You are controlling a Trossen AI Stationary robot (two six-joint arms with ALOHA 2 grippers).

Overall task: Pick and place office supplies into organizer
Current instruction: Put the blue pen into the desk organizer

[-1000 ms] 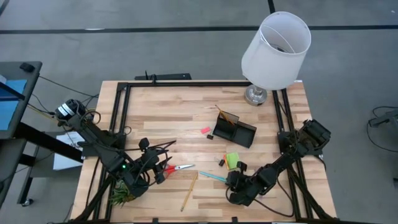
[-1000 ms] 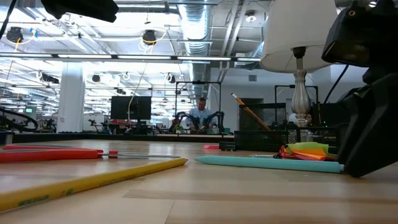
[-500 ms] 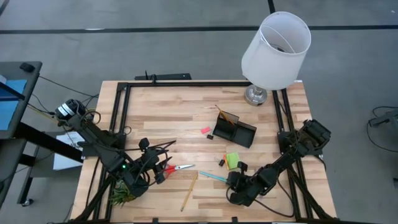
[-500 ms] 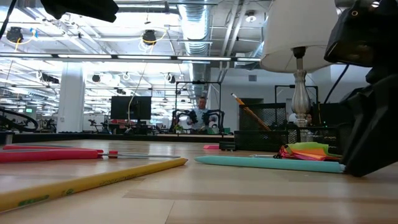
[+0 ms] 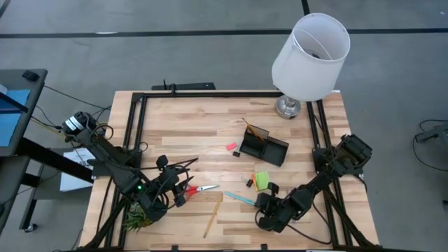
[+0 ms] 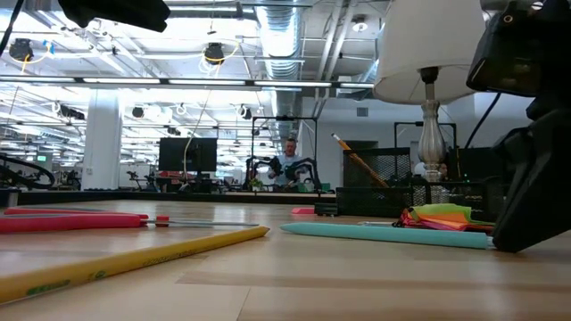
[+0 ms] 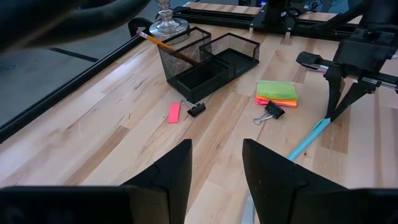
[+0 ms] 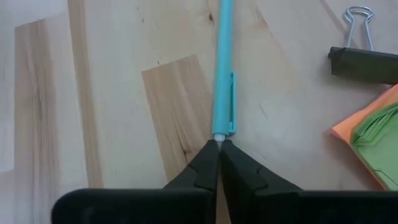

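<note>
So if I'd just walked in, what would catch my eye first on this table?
Probably the big white-shaded lamp towering at the wooden table's far edge, with the small black mesh organizer in front of it. Nearer the front, the right gripper is pinched shut on the tip of a teal pen, beside a lime green sticky-note pad. The left gripper sits by the red-handled scissors.

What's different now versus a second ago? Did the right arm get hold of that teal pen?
The right pincer has closed: its fingers now meet at the end of the teal pen, pinching its tip at most; the pen lies on the table where it was. The left pincer stays open near the red-handled scissors. The sticky-note pad, binder clip, eraser and organizer are unmoved.
</note>
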